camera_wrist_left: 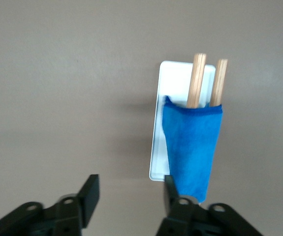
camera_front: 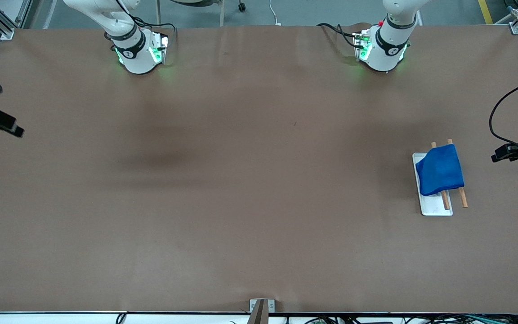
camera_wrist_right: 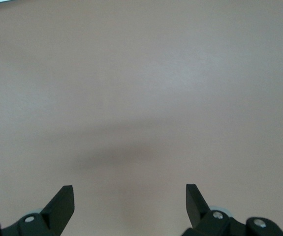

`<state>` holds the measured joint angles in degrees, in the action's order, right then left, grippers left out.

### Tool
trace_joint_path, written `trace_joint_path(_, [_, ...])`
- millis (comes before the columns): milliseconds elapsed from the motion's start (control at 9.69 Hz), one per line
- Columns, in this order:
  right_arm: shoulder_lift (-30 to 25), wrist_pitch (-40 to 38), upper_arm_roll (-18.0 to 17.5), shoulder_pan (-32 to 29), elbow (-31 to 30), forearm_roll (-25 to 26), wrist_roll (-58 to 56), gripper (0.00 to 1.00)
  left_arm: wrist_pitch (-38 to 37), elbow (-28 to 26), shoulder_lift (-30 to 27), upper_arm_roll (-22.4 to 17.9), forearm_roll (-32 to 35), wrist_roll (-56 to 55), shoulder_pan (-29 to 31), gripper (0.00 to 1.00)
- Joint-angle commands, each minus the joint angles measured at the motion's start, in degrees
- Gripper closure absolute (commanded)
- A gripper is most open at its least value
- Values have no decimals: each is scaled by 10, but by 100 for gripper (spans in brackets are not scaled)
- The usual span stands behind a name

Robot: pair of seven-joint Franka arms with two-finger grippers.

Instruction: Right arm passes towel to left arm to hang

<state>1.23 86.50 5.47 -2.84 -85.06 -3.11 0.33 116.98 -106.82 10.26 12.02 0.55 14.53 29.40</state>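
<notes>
Draping over two wooden rods (camera_front: 462, 196), towel (camera_front: 439, 170) hangs, left hand (camera_wrist_left: 129, 189) and right hand (camera_wrist_right: 130, 199) open, empty.

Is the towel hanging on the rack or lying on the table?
Hanging: the towel is draped over two wooden rods of the white-based rack; both grippers are open, holding nothing.
</notes>
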Motion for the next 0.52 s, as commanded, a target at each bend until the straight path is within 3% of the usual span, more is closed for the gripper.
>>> trace_joint_path(0, [-3, -71, -7, -14, 37, 22, 64, 0, 0, -5, -27, 36, 2, -27, 0, 0])
trace_joint_path(206, [-3, -53, -8, -15, 28, 20, 98, 0, -3, 11, -45, 75, 2, -72, -7, 0])
trace_joint_path(413, [-3, -48, -10, -9, 24, 14, 95, 0, -86, 89, -51, 62, 2, -125, -82, 0])
